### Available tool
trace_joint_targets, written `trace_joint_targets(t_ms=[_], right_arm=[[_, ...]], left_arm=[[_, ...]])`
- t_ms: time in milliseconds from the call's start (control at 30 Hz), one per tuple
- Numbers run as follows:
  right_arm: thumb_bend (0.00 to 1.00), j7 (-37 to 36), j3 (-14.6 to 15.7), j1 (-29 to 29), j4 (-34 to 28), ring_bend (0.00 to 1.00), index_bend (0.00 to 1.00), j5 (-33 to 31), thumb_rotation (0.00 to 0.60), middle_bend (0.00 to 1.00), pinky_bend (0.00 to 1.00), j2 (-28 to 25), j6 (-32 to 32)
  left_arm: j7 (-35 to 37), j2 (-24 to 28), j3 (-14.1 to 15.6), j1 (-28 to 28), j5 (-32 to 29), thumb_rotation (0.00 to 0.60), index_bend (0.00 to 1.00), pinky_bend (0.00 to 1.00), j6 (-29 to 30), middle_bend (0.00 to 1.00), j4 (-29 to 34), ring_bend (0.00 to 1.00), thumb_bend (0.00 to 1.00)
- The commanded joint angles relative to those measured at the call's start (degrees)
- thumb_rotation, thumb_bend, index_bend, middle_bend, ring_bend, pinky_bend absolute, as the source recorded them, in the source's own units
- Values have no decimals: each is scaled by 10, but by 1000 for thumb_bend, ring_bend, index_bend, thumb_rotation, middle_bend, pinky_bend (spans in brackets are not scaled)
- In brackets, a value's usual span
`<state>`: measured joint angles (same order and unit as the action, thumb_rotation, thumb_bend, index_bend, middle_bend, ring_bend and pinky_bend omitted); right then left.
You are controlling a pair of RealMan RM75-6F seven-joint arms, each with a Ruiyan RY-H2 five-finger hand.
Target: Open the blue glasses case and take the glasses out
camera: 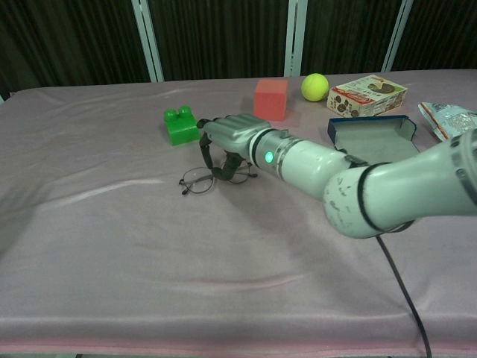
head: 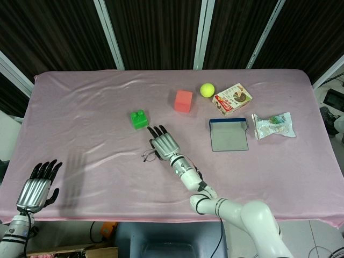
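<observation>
Blue glasses case (head: 229, 135) — green block (head: 139, 119), red cube (head: 183, 100) — pink tablecloth (head: 97, 107).

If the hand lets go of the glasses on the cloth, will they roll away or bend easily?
The glasses, pinched by the right hand, have a thin wire frame, so they probably bend or twist under pressure. They look light for their size. The flat lenses and the soft wrinkled cloth suggest they would stay put rather than roll.

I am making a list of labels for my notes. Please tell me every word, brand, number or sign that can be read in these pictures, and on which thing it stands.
Snack box: it carries print, but too small and blurred to read.
Snack packet: it carries print, also too blurred to read.
Right arm: only a green light, no text.
No other text shows in either view.
</observation>
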<state>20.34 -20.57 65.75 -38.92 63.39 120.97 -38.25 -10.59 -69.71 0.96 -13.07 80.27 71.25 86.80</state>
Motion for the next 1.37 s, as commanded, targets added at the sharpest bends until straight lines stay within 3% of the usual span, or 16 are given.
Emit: trace_joint_targets(t_ms=[33, 167, 267, 367, 533, 633, 700, 833, 1100, 1367], right_arm=[[629, 0, -4, 4, 3, 0, 231, -5, 600, 40, 0, 6, -4], [560, 14, -4, -21, -47, 0, 121, -16, 600, 16, 0, -21, -26], [549, 20, 14, -63, -139, 0, 101, -1, 600, 12, 0, -69, -75], [525, 61, 66, -132, -270, 0, 105, 28, 600, 2, 0, -159, -141], [502, 120, 164, -270, -510, 0, 116, 59, 600, 0, 0, -356, -273], [501, 123, 218, -345, -573, 0, 104, 87, 600, 0, 0, -442, -351], [502, 112, 251, -395, -569, 0, 111, 106, 600, 0, 0, -473, -402], [501, 8, 278, -476, -516, 0, 125, 118, 600, 0, 0, -476, -464], [502, -62, 259, -505, -513, 0, 116, 127, 600, 0, 0, -507, -462], [501, -74, 243, -513, -516, 0, 116, 135, 600, 0, 0, -518, -445]], left_arm=[[1, 1, 1, 0, 1, 600, 0, 39, 0, 0, 0, 0, 420], [-3, -1, 2, 1, 5, 600, 0, 39, 1, 0, 1, 0, 422], [-8, -1, 2, 3, 6, 600, 0, 43, 7, 0, 2, 0, 422], [-13, -1, -3, 7, 3, 600, 0, 56, 17, 0, 3, 0, 422], [-2, 2, -10, 15, 13, 600, 0, 58, 45, 0, 4, 0, 421], [7, 7, -7, 18, 24, 600, 0, 57, 53, 0, 7, 0, 427], [12, 11, -4, 18, 31, 600, 0, 57, 53, 0, 11, 0, 434], [11, 11, -2, 22, 41, 600, 0, 55, 63, 0, 12, 0, 434], [30, 20, 14, 32, 88, 600, 0, 51, 91, 0, 15, 0, 440], [31, 21, 13, 37, 83, 600, 0, 49, 90, 0, 14, 0, 434]])
